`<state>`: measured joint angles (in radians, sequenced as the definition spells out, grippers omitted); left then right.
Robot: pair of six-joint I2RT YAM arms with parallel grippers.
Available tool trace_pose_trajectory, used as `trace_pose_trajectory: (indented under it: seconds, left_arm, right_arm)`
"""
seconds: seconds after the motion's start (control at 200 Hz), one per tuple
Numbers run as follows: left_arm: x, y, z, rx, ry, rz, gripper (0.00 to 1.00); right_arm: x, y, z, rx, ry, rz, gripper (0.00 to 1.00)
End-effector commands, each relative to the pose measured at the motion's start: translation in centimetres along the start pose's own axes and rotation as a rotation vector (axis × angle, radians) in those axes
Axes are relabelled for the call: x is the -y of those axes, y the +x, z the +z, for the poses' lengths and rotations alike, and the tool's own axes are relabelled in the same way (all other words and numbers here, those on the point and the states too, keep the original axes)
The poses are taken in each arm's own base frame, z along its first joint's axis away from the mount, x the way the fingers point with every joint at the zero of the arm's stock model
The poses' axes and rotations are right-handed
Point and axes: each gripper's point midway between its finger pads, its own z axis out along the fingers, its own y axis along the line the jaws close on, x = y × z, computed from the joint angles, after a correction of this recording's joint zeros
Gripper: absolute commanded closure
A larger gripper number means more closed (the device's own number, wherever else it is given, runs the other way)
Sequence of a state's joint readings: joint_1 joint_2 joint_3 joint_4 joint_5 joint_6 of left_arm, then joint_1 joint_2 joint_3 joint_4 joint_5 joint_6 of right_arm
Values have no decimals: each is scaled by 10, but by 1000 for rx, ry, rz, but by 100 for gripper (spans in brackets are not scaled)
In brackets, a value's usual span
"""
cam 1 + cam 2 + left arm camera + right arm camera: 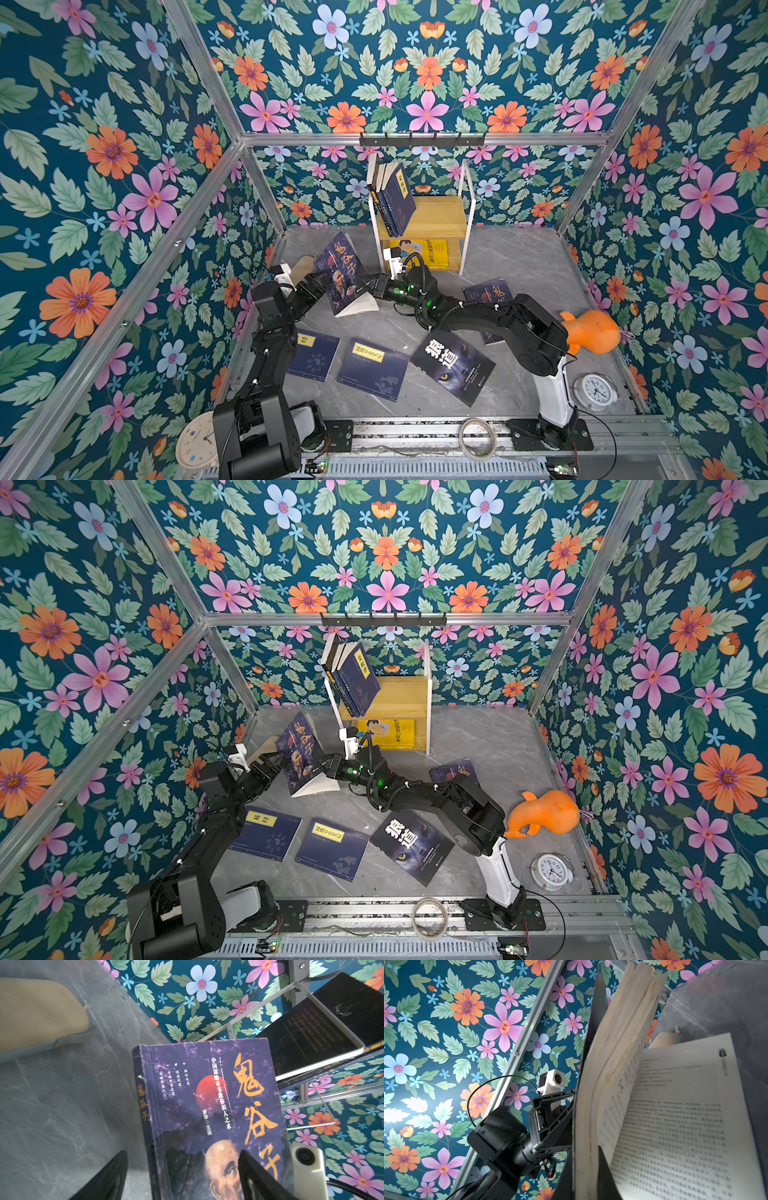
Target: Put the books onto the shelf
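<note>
Book in play: the purple book [340, 274] stands tilted on its lower edge, centre of both top views, just lower left of the shelf [440, 216]. Its back pages flop open!
Right gripper [376, 286]: clamped on the book's open edge. The right wrist view shows a wad of pages pinched and one loose leaf sagging away.
Left gripper [313, 283]: jaws wide apart, the spine between its fingers [255, 1176], nothing squeezed.
On the shelf: navy books [395, 199] lean at the top board's left end, and a yellow book [419, 251] lies flat below.
Waiting: flat books [372, 368] across the lower half of the view.
Doing it well: I'd say the left should close low on the spine and gather every page before the right lets go.
Then: lift upright and slot it into the bare board right of the leaners.
Watch for: that loose leaf folding under.
</note>
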<state>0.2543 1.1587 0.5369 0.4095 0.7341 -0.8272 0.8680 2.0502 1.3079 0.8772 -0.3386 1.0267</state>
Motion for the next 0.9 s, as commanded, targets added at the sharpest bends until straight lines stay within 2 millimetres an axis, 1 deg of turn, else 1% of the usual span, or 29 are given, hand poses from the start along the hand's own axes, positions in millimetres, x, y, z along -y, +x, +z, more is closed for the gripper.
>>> trace_pose_trajectory:
  seconds: [0.0, 0.06, 0.17, 0.245, 0.295, 0.345, 0.425, 0.485, 0.57, 0.675, 0.765, 0.8, 0.86, 0.895]
  left_arm:
    - [28, -12, -3, 37, 117, 5, 18]
    - [31, -12, -4, 48, 142, -22, 19]
    - [25, -9, -1, 39, 139, -107, 24]
    - [33, -8, -1, 28, 166, -84, 29]
    - [38, -8, 0, 24, 186, -82, 32]
    - [38, -7, 1, 17, 192, -102, 35]
    - [40, -8, 2, 13, 195, -114, 48]
    - [47, -10, 0, 17, 218, -106, 58]
    - [52, -12, -1, 19, 240, -121, 77]
    - [64, -15, -3, 9, 274, -107, 100]
    - [74, -17, -7, 15, 312, -92, 100]
    - [77, -18, -7, 13, 322, -92, 100]
    - [86, -22, -9, 9, 342, -83, 100]
    - [91, -23, -10, 5, 356, -72, 100]
  right_arm:
    - [-41, -18, -1, 72, -149, -20, 100]
    - [-44, -17, 0, 67, -166, -12, 100]
    - [-53, -18, -2, 80, -182, -15, 100]
    - [-58, -15, -1, 71, -188, -29, 100]
    - [-56, -12, 2, 55, -186, -23, 100]
    - [-55, -10, 3, 50, -187, -13, 100]
    - [-52, -6, 2, 57, -189, -8, 100]
    - [-46, -3, 2, 53, -177, -5, 100]
    - [-35, 1, 0, 52, -142, 10, 100]
    - [-26, 5, -6, 68, -104, 16, 89]
    - [-20, 6, -8, 69, -78, 34, 78]
    - [-21, 6, -10, 71, -70, 38, 76]
    - [-26, 5, -17, 87, -56, 27, 73]
    - [-30, 4, -21, 102, -51, 13, 68]
